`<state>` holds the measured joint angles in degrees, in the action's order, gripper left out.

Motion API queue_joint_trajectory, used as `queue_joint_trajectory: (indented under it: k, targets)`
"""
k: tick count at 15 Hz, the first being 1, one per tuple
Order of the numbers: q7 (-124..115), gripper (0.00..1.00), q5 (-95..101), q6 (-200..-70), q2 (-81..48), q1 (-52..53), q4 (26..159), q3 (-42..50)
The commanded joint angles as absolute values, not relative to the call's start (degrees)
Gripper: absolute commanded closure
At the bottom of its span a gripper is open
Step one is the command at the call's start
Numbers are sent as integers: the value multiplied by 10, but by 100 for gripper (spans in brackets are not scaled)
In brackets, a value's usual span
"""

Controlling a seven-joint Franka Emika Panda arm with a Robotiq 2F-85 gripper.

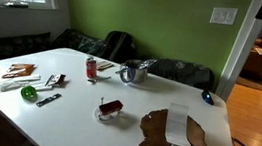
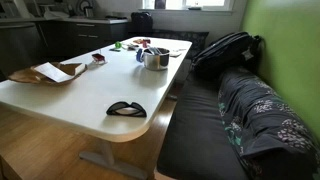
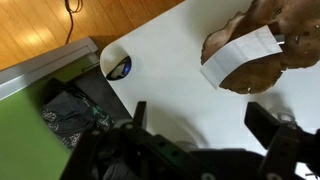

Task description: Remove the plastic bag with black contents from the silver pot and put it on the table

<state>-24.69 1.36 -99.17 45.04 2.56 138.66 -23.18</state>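
Observation:
The silver pot [image 1: 134, 72] stands on the white table [image 1: 75, 117] and shows in both exterior views [image 2: 155, 58]. I cannot see inside it. A clear plastic bag with dark contents [image 1: 109, 109] lies on the table in front of the pot, apart from it. My gripper [image 3: 203, 125] shows only in the wrist view. It is open and empty above bare tabletop [image 3: 170, 70], near the wooden board. The pot is mostly hidden behind the gripper in the wrist view.
A wooden board [image 1: 175, 144] with a white paper strip [image 3: 245, 55] lies near the table's end. A dark rounded object [image 2: 125, 108] sits at the rounded corner. A red can [image 1: 91, 69] and small items [image 1: 29, 79] lie further along. A cushioned bench [image 2: 230, 110] runs beside the table.

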Motion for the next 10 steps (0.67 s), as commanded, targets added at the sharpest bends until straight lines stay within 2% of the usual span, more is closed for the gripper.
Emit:
queue_joint_trajectory:
  k: [1,6,10]
  targets:
    - [-254,0,21,-990,446,38,1385,-224]
    - [-277,0,128,-1188,407,-40,1361,-199]
    - [-288,0,182,-1302,301,-120,1316,-166]
